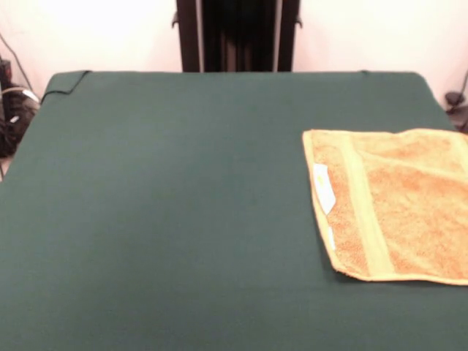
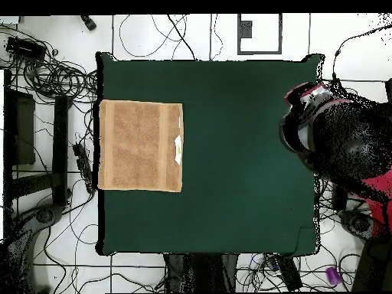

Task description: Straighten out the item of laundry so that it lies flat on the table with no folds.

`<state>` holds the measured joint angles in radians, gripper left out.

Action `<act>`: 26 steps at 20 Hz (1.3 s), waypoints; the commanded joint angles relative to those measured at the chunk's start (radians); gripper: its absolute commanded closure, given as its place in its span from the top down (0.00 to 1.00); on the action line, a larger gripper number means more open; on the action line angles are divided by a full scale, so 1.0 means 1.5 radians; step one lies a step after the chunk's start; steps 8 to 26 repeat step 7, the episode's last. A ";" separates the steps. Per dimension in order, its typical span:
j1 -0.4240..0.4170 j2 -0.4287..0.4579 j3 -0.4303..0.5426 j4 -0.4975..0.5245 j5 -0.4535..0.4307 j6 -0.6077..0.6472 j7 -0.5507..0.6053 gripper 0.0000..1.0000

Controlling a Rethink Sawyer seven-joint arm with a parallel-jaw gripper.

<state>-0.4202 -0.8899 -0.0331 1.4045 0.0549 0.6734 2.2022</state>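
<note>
Orange-tan terry fills the 3 o'clock side of the front view: the towel [image 1: 395, 205] lies spread on the green-covered table [image 1: 168, 219], its right part running out of frame. A paler woven band [image 1: 363, 212] runs down it near its left edge, and a small white label [image 1: 324, 188] sits beside that. I see no arm or jaws here, only the pedestal [image 1: 238, 35] at 12 o'clock.

Overhead, the towel [image 2: 142, 145] sits at 9 o'clock on the table [image 2: 245, 168], against that edge, a clean rectangle with four corners showing and the label [image 2: 178, 148] on its inner side. The arm [image 2: 344, 145] bulks at 3 o'clock, well apart from the cloth; whether its jaws are released or clenched I cannot tell.

My judgement: it already looks flat. I would check the edges for a turned hem before touching it, and if one shows, pinch only that corner and draw outward, low and slow, to avoid new wrinkles.
</note>
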 commanded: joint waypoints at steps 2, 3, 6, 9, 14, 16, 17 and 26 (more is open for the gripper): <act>0.003 0.016 0.127 0.105 -0.060 0.052 -0.178 1.00; 0.003 0.014 0.127 0.102 -0.066 0.058 -0.175 1.00; 0.002 0.010 0.129 0.091 -0.082 0.072 -0.166 1.00; 0.003 0.009 0.129 0.085 -0.089 0.077 -0.163 1.00; 0.003 0.009 0.129 0.085 -0.089 0.077 -0.163 1.00; 0.003 0.009 0.129 0.085 -0.089 0.077 -0.163 1.00; 0.003 0.009 0.129 0.085 -0.089 0.077 -0.163 1.00; 0.003 0.009 0.129 0.085 -0.089 0.077 -0.163 1.00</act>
